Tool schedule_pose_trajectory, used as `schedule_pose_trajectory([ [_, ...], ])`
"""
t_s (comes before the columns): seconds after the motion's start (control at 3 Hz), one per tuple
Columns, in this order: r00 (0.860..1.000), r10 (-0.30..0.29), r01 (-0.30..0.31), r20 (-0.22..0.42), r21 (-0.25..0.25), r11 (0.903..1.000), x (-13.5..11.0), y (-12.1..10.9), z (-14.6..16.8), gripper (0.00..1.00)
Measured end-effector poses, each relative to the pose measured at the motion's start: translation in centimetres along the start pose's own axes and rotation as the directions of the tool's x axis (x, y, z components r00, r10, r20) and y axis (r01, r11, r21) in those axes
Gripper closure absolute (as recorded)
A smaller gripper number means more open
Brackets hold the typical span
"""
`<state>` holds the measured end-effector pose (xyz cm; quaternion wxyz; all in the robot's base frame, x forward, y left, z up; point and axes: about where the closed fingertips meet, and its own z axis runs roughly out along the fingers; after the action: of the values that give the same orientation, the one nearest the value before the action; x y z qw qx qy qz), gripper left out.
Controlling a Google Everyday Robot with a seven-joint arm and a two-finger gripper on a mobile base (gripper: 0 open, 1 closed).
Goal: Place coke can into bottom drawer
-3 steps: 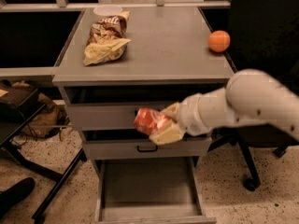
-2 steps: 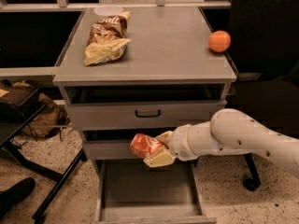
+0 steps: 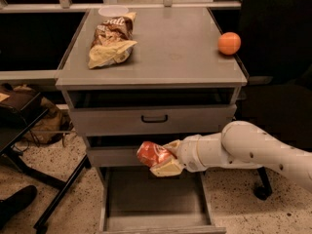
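Observation:
My gripper is shut on the red coke can and holds it on its side in front of the middle drawer, just above the back of the open bottom drawer. The can's red body shows to the left of the pale fingers. The bottom drawer is pulled out toward me and its grey floor is bare. My white arm reaches in from the right.
On the cabinet top lie a brown-and-yellow chip bag at the left and an orange at the right edge. The two upper drawers are shut. A black chair base stands on the speckled floor at right.
My arm has dropped lower with the can, from beside the upper drawer's level down to the middle drawer front, just above the open bottom drawer.

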<state>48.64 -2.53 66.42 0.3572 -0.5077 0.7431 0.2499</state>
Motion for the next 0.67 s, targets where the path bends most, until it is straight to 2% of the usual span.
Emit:
schedule_pose_trajectory([
  [0.33,0.998,0.061,-0.061,-0.001,0.011,0.9981,6.6,0.8,4.1,1.00],
  [0.67,0.990,0.138,-0.139,0.015,0.054,0.9888,13.5,-0.2,9.7,1.00],
])
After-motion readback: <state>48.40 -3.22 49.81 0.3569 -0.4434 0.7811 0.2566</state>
